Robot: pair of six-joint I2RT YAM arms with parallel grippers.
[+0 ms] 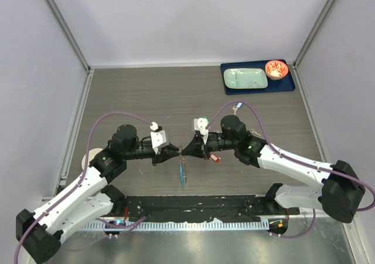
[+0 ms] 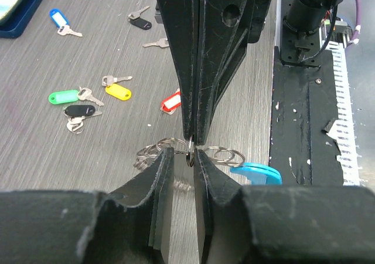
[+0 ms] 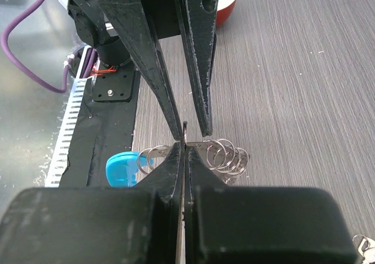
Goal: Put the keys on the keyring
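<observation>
Right gripper [image 3: 183,144] pressed together on one loop of the silvery wire keyring [image 3: 228,155], which hangs from the grip. Left gripper [image 2: 183,154] meets it tip to tip, fingers slightly apart on either side of that loop. Bright blue crescent plastic piece [image 2: 258,173] attached to the keyring. Small silvery keys with coloured plastic tags [image 2: 117,91] scattered on the grey wood-grain surface [image 1: 146,94], well apart from the keyring.

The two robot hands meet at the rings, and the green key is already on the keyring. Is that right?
Not quite. The green key is not on the keyring yet; it lies loose on the table, well apart from it, as the left wrist view shows. The left gripper and right gripper do meet at the rings.
</observation>
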